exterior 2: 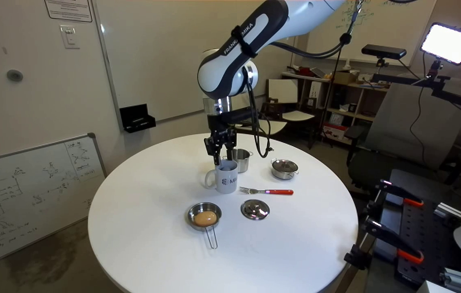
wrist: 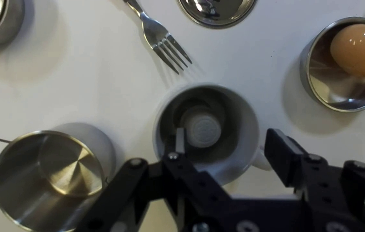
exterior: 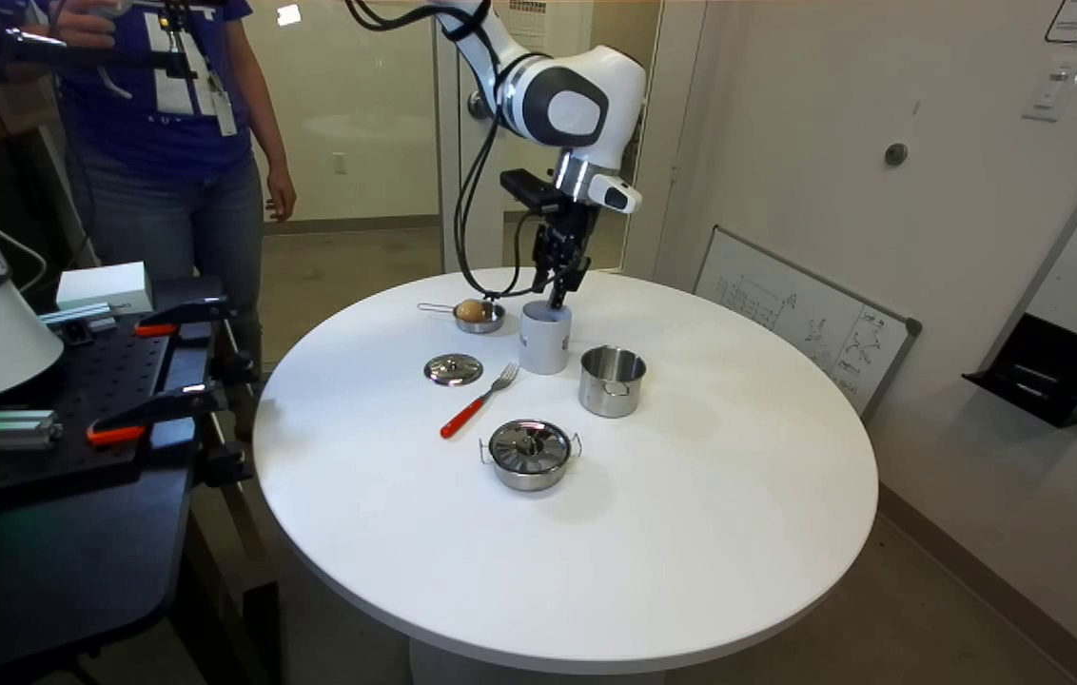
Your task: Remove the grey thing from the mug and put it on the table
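The white mug stands upright on the round white table. It also shows in an exterior view and in the wrist view, with its handle on the right there. The grey thing is a round-topped piece inside the mug; its lower part is hidden. My gripper is open and empty, pointing down at the mug's mouth. In the wrist view one finger overlaps the opening beside the grey thing; the other appears past the rim near the handle. I cannot tell how deep the fingertips are.
An open steel pot stands close to the mug. A fork with a red handle, a loose lid, a lidded pot and a small pan holding a brown egg are also on the table.
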`<state>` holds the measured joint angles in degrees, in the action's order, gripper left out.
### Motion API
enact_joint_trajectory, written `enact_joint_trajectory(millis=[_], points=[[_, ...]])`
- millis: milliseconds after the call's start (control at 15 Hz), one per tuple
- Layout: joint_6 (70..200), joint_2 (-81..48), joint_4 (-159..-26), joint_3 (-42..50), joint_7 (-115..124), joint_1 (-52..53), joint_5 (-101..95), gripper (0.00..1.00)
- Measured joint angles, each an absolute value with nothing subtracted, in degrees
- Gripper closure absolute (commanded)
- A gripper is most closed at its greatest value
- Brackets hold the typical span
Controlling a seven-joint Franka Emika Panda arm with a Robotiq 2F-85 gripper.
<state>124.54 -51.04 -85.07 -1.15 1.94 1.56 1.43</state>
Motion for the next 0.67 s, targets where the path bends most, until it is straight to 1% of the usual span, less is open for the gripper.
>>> enact_joint_trajectory(millis=[267, 667], points=[[124.52, -51.61, -84.66, -1.15, 1.94, 1.32, 1.43, 0.37], [124.50, -52.04, -84.64, -1.14, 1.94, 0.94, 1.43, 0.35]])
